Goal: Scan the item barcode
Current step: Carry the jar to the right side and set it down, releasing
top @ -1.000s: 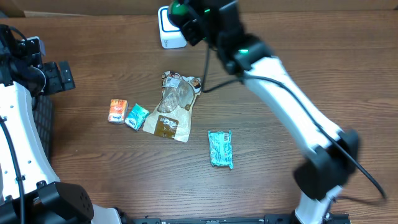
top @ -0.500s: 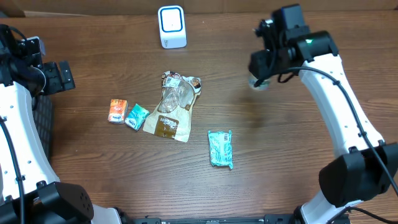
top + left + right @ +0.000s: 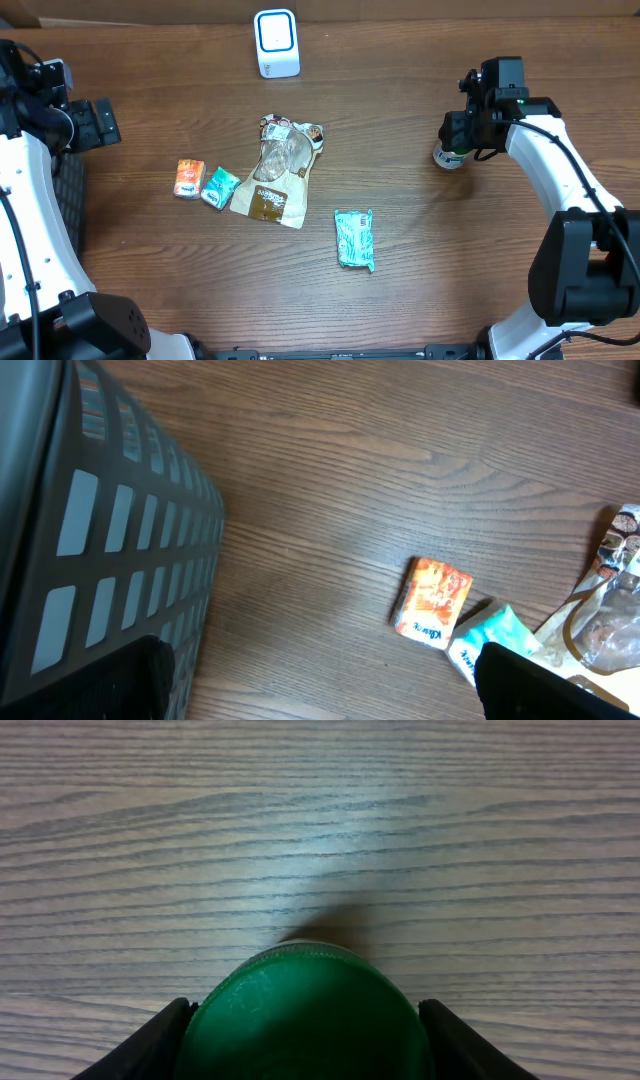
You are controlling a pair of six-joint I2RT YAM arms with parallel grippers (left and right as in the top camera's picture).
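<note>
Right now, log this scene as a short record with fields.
scanner: white, at the far middle of the table
right gripper: shut on the green-capped bottle, far right of the scanner
bottle on table: cannot tell
left gripper: open, holding nothing, beside the basket
loose items: orange packet, teal packet, pouch, teal pack
item at scanner: none

Brown wooden table (image 3: 450,290) (visible grain), soft glare
</note>
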